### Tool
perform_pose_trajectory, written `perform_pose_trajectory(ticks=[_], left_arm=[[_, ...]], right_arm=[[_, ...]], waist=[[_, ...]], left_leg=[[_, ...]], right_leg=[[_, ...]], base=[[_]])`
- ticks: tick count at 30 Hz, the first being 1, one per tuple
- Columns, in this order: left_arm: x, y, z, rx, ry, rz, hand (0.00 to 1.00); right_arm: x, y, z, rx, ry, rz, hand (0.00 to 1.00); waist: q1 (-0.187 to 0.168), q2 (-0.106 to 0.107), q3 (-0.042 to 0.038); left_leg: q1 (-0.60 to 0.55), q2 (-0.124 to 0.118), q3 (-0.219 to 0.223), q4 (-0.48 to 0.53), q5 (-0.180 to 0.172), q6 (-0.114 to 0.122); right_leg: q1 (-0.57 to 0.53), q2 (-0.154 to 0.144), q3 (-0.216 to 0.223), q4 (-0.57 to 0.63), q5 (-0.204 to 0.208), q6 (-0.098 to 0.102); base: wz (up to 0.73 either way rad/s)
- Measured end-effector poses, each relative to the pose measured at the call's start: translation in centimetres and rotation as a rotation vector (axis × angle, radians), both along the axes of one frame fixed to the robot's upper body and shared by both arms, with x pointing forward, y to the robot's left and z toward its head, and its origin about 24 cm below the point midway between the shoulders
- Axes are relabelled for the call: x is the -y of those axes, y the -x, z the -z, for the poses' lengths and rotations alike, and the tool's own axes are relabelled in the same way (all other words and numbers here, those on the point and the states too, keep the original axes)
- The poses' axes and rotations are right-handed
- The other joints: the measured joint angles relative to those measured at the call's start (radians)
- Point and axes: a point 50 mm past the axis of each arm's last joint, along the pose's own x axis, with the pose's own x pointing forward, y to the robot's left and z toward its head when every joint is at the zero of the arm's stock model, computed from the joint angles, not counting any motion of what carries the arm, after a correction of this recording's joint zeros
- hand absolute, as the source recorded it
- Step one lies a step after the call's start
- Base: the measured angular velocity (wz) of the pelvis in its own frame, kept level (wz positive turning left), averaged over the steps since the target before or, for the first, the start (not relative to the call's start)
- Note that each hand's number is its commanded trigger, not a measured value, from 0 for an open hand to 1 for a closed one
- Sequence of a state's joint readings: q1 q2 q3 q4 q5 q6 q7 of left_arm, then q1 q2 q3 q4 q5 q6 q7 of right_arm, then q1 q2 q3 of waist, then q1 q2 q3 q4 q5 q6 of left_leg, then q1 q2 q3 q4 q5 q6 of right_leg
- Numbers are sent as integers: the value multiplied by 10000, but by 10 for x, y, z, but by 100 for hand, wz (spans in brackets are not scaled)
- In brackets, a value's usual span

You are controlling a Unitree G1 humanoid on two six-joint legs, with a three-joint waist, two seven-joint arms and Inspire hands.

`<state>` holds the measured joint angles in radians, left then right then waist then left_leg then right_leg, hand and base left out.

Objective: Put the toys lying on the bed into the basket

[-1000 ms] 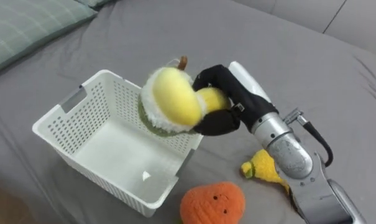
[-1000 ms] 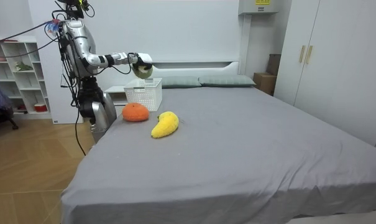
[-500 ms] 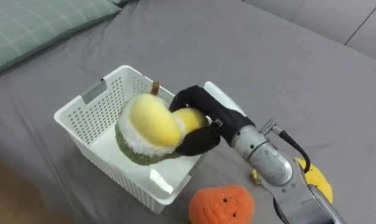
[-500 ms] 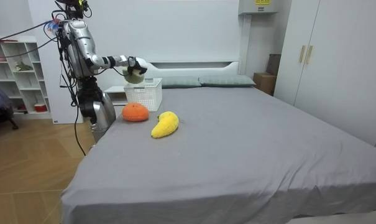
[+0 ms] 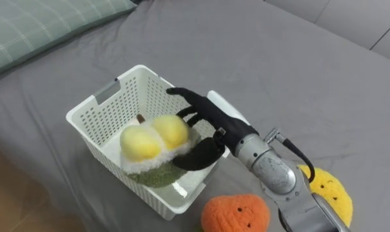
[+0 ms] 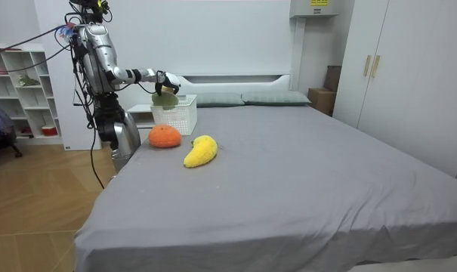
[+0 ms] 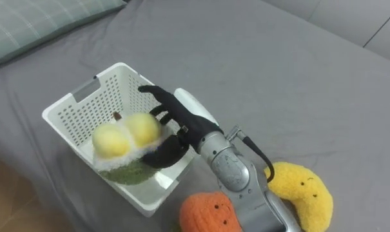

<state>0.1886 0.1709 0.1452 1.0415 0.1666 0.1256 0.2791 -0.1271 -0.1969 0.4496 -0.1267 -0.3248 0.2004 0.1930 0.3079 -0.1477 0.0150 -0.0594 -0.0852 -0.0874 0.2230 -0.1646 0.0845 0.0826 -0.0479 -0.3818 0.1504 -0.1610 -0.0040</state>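
Observation:
A plush toy (image 5: 153, 138) with two yellow lobes, a white fringe and a green underside is still up at the rim of the white plastic basket (image 5: 91, 109) on the grey bed. My right hand (image 5: 204, 119) hovers over the basket's right edge, open, fingers spread straight, thumb beside the toy's fringe. An orange round plush (image 5: 235, 216) lies on the bed just in front of the basket. A yellow plush (image 5: 327, 190) lies to its right. In the room view the robot stands at the bed's side, its right hand (image 6: 162, 78) stretched over the basket (image 6: 175, 117).
A pale green checked pillow (image 5: 40, 26) lies at the far left of the bed. Grey sheet spreads wide to the right. The room view has white shelves (image 6: 20, 83) on its left and wardrobe doors (image 6: 372, 68) on its right.
My right hand has opened and let go of the yellow-and-green plush, which is still up at the basket's rim. The head camera has shifted a little.

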Motion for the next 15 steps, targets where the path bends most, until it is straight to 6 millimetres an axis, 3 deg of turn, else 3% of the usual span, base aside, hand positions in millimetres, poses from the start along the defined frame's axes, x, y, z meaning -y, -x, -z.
perform_pose_trajectory(ticks=[7,15], left_arm=[[0,-5,-1,128,-34,40,0],[0,-11,-1,249,-43,84,0]], right_arm=[[3,-1,8,-238,130,254,0],[3,-2,7,-178,119,252,0]], waist=[[-36,208,-26],[-39,207,-34]], left_leg=[[15,3,35,-14,10,11],[21,2,38,-8,31,25]], right_leg=[[-16,-18,34,-1,3,5],[-7,-20,5,1,6,9]], base=[[0],[0]])
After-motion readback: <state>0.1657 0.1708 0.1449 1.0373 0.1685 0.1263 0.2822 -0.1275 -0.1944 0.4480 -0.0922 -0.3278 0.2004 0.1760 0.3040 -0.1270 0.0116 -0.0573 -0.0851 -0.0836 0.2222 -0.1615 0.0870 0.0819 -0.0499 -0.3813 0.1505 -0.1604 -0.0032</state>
